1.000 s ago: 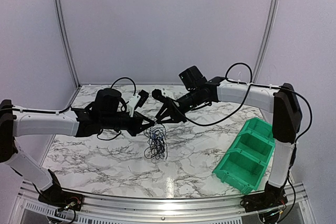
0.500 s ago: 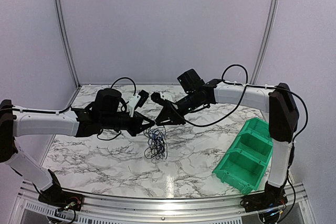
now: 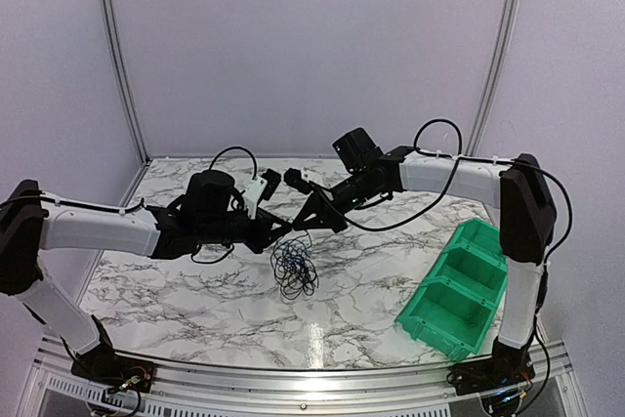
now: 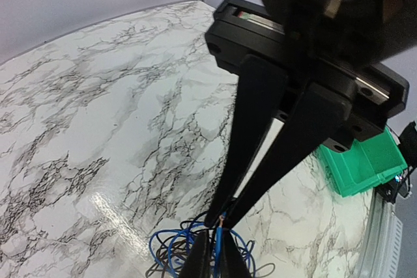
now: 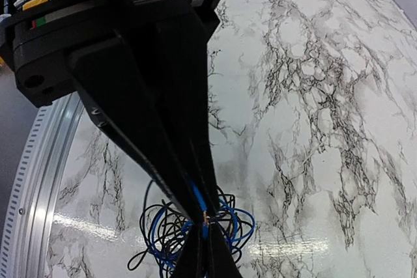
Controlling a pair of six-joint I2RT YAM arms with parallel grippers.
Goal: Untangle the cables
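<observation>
Over mid-table: the left gripper [image 3: 283, 232] and the right gripper [image 3: 297, 229] meet tip to tip, both held above the marble table [image 3: 176, 285].
Left gripper: clenched. In its own wrist view, its two fingers [image 4: 194, 266] lie close side by side at the bottom edge with a blue strand between them. From the right wrist view, its long black fingers taper to one point on that strand.
Right gripper: clenched as well. Its fingers [image 4: 244, 154] form a narrow V whose tips pinch the same spot on the strand, where a small coppery bit shows.
Cables: the cables [image 3: 294, 271] are a small loopy clump of very thin black and blue wires. They hang from the pinched point and spread directly below the two grippers. It cannot be told whether the lowest loops rest on the marble.
Tangle: the blue loops and the black ones cross through each other, all bunched in one cluster.
Arms: the left arm reaches in from the left side and the right arm from the right, both stretched towards the centre.
Green bin: a green bin [image 3: 459, 290] with compartments sits on the right front part of the table, well apart from the cables.
</observation>
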